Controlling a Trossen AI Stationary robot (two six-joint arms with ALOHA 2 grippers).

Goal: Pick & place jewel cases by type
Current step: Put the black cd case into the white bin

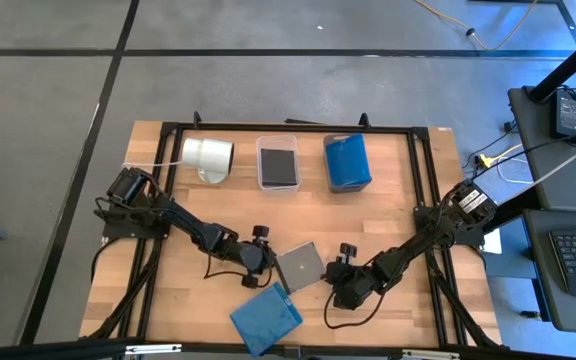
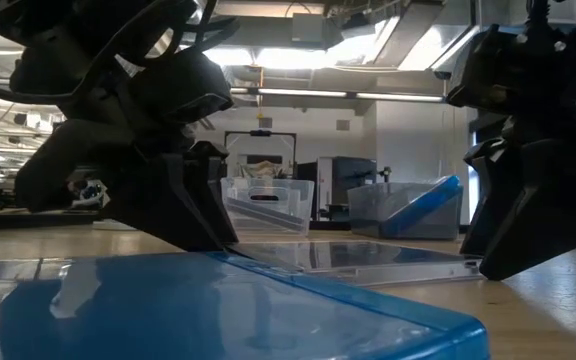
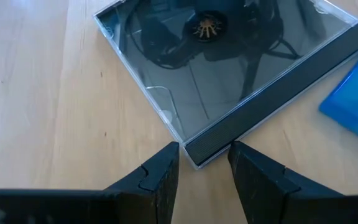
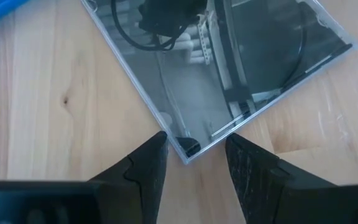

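**Both grippers at opposite corners of the grey jewel case**

Left gripper (image 1: 268,262) and right gripper (image 1: 334,280) flank the dark grey jewel case (image 1: 299,267), which lies flat near the table's (image 1: 388,215) middle in the high view. A blue jewel case (image 1: 265,319) lies just nearer, at the near edge. At the far edge stand a white cylinder (image 1: 208,156), a clear bin (image 1: 279,162) with dark contents, and a bin (image 1: 347,162) of blue cases.

Low view: the blue case (image 2: 238,310) fills the foreground, the grey case (image 2: 368,260) flat behind it.

Left wrist view: the fingers (image 3: 160,180) are narrowly parted, a corner of the grey case (image 3: 229,68) between their tips.

Right wrist view: its fingers (image 4: 142,174) are likewise narrowly parted around another corner (image 4: 229,68).
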